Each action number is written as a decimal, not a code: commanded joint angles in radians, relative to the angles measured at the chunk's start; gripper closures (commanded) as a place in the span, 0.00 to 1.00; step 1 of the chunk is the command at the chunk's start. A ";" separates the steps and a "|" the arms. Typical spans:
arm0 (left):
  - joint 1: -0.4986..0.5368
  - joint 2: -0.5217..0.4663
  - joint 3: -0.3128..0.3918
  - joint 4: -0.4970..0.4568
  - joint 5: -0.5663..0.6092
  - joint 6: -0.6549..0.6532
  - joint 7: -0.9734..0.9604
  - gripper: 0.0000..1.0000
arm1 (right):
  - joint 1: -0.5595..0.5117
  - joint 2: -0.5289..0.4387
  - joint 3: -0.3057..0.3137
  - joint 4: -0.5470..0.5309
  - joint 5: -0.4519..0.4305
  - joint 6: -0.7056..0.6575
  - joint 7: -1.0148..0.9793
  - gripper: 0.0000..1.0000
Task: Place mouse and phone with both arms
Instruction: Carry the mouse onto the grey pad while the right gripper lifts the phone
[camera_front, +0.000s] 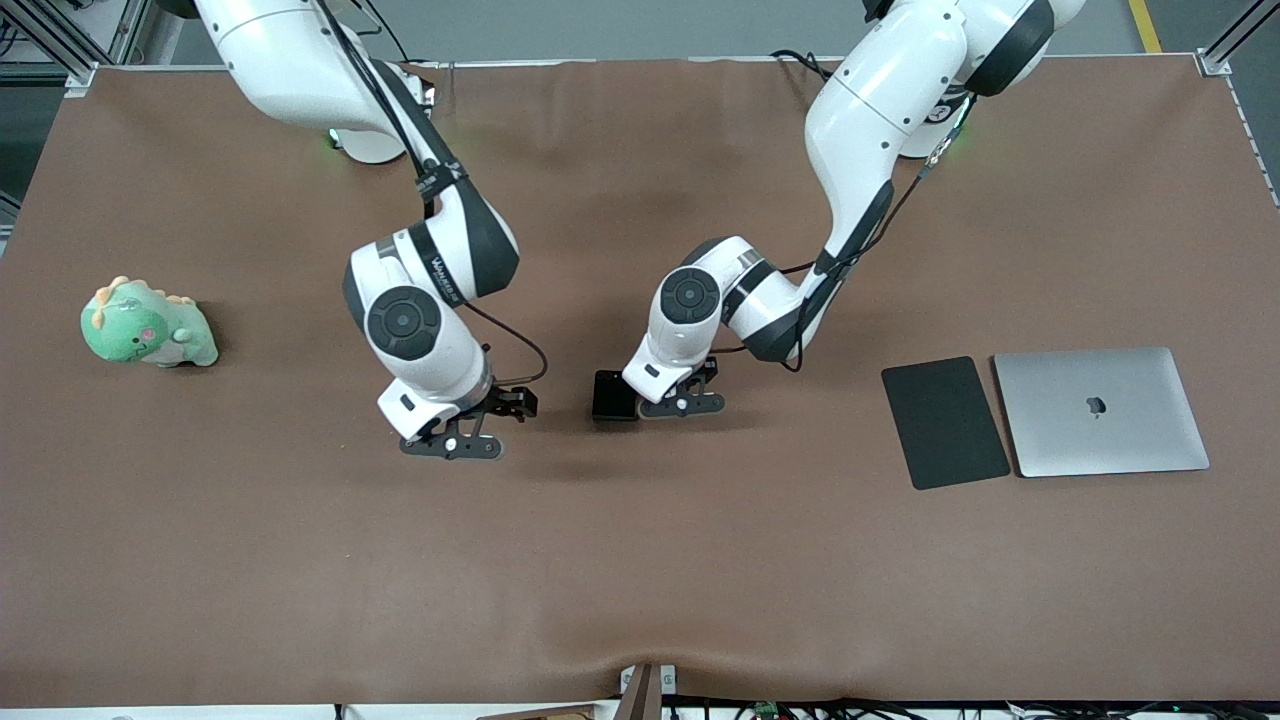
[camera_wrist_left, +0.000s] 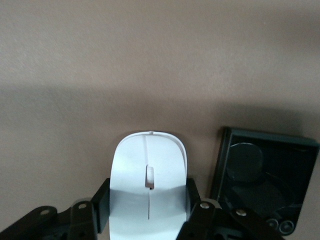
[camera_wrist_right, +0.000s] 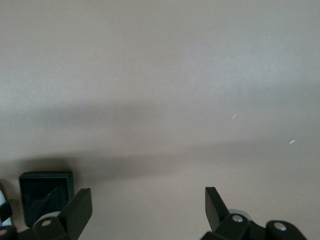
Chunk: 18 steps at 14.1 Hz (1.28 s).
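A brown mat covers the bench (camera_front: 640, 560), with aluminium frame posts at its corners along the robots' edge. Toward the right arm's end lies a green plush dinosaur (camera_front: 148, 325) with orange spines, alone and well apart from everything else.

Next comes the right arm, reaching down from its base at the top of the front view. The right gripper (camera_front: 460, 440) hangs well above bare mat near the middle of the bench, its jaws spread wide with nothing between them; in the right wrist view the two fingers (camera_wrist_right: 80, 207) stand far apart over plain brown surface, and the phone (camera_wrist_right: 46, 192) shows off to one side.

In the front view the phone (camera_front: 613, 395) lies flat on the mat between the two grippers, just beside the left gripper (camera_front: 680, 400). The left arm bends down from its base to this spot. In the left wrist view its jaws pinch the mouse (camera_wrist_left: 148, 182), one finger against each long side of the white shell, the scroll wheel facing the camera. The phone (camera_wrist_left: 262, 182) lies just beside the mouse there, its small lenses at one corner. In the front view the mouse is hidden under the left arm's wrist.

Toward the left arm's end of the bench lie a dark grey mouse pad (camera_front: 944, 421) and, just beside it, a closed silver laptop (camera_front: 1100, 411).
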 joint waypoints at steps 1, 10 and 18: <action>0.022 -0.043 0.006 0.000 0.028 -0.036 -0.016 0.47 | 0.034 0.059 -0.001 0.048 -0.026 -0.001 0.080 0.00; 0.206 -0.195 -0.007 -0.013 0.025 -0.203 0.163 0.46 | 0.130 0.205 0.001 0.137 -0.015 0.120 0.075 0.00; 0.420 -0.265 -0.008 -0.110 0.017 -0.240 0.388 0.45 | 0.187 0.267 0.002 0.146 -0.018 0.219 0.087 0.00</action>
